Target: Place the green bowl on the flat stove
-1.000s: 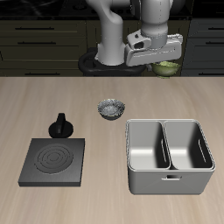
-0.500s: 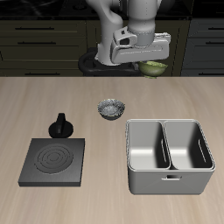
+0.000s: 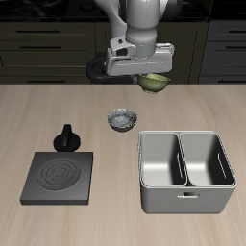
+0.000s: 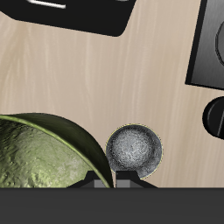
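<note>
The green bowl (image 3: pixel 152 82) hangs in the air beneath the gripper (image 3: pixel 146 73), high over the back of the table and well apart from the flat stove (image 3: pixel 59 177), which lies near the table's front edge with its ringed top bare. The main risk, as a judgement, is the grip itself: the wrist view suggests the fingers (image 4: pixel 97 181) pinch only the bowl's rim, so the green bowl (image 4: pixel 48 155) could tilt or slip out during the long carry across the table. A second hazard lies along the way: the grey-white patterned bowl (image 3: pixel 121 119) sits on the table between the carried bowl and the stove, and the small black knobbed object (image 3: pixel 66 138) stands just behind the stove's back edge, so a low or hurried descent could knock either one. Releasing too high could let the bowl bounce or skid off the stove. The fingers stand close together, closed on the bowl's thin rim with one inside and one outside, holding nothing else; the metal basin (image 3: pixel 186 171) stays clear of the route.
</note>
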